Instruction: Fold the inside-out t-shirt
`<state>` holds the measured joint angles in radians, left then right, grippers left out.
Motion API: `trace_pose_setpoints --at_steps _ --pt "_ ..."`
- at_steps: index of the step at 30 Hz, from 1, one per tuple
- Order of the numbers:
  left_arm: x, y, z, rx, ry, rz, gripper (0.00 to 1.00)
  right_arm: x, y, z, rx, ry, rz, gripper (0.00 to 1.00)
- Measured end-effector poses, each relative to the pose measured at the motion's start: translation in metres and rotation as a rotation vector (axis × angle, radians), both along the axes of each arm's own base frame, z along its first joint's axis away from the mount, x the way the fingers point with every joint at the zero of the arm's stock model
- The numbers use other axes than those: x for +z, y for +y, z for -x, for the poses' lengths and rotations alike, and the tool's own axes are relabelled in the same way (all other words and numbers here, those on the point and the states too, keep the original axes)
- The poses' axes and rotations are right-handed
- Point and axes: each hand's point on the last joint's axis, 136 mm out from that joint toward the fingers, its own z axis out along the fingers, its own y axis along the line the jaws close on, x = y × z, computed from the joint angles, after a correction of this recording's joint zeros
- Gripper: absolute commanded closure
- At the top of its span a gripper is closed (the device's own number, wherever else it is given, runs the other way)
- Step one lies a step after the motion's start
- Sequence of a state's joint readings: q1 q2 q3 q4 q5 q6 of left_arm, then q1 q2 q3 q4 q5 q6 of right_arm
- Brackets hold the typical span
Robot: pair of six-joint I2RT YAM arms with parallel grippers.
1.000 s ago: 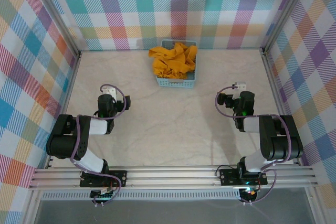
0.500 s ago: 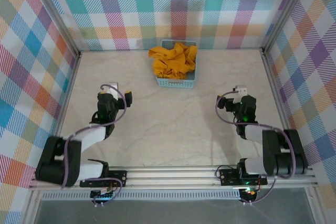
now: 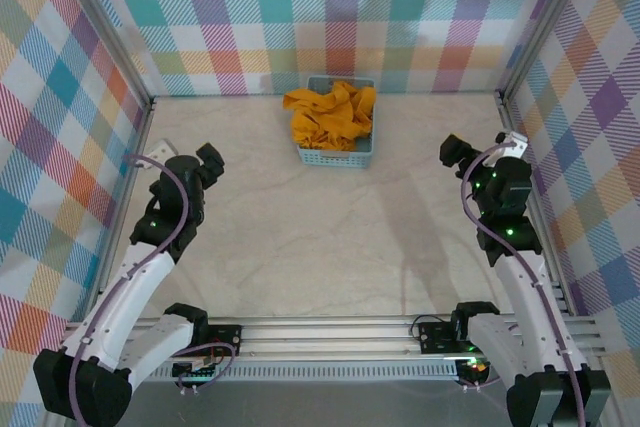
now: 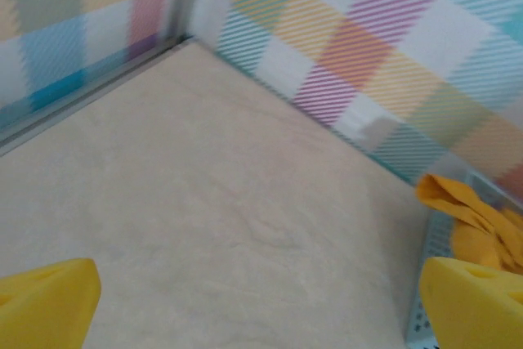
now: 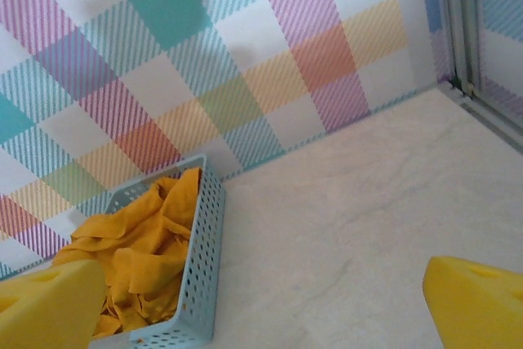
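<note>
The inside-out t-shirt (image 3: 330, 115) is a crumpled mustard-orange heap stuffed into a light blue basket (image 3: 338, 158) at the back middle of the table, spilling over its rim. My left gripper (image 3: 205, 165) hovers open at the left, well short of the basket and angled towards it. My right gripper (image 3: 478, 155) is raised at the right, open too. The left wrist view has the shirt (image 4: 474, 218) at its right edge, beyond the wide-apart yellow pads (image 4: 49, 300). The right wrist view has the shirt (image 5: 139, 251) in the basket (image 5: 200, 267) at lower left, ahead of the open gripper (image 5: 261, 304).
Checked walls close the table on three sides, with metal posts (image 3: 145, 102) in the back corners. The pale marbled tabletop (image 3: 330, 237) stretches between the two arms and the basket. The arm bases sit on a rail (image 3: 330, 337) at the near edge.
Both arms have unfolded from their tucked poses. The left gripper has swung out to the left, the right gripper out to the right and farther back. The shirt and basket have not moved.
</note>
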<state>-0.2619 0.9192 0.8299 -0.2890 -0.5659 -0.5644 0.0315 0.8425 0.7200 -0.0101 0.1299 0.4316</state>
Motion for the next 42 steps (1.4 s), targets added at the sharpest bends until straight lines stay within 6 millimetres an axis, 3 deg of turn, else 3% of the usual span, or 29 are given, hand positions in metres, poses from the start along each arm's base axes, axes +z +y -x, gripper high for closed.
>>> trace_pose_setpoints --at_steps 4,7,10,16,23,30,42 --pt "-0.034 0.001 0.004 0.009 0.157 0.015 0.0 -0.034 0.016 -0.016 0.088 0.165 -0.029 0.0" --pt "-0.066 -0.019 -0.002 -0.089 0.278 0.046 0.0 -0.051 0.038 -0.042 0.173 0.278 -0.027 0.0" --pt "-0.086 -0.04 -0.007 -0.189 0.349 0.074 0.0 -0.052 0.073 -0.066 0.279 0.321 0.008 0.0" --pt "-0.099 -0.074 -0.008 -0.335 0.396 0.095 0.0 -0.055 0.159 -0.122 0.469 0.347 0.119 0.0" --pt "-0.097 -0.099 -0.008 -0.452 0.382 0.092 0.0 -0.11 0.24 -0.171 0.609 0.441 0.237 0.0" --pt "-0.104 -0.107 -0.006 -0.494 0.384 0.09 0.0 -0.154 0.27 -0.203 0.643 0.515 0.335 0.0" --pt "-0.102 -0.108 -0.008 -0.502 0.373 0.077 0.0 -0.219 0.278 -0.237 0.598 0.638 0.434 0.0"
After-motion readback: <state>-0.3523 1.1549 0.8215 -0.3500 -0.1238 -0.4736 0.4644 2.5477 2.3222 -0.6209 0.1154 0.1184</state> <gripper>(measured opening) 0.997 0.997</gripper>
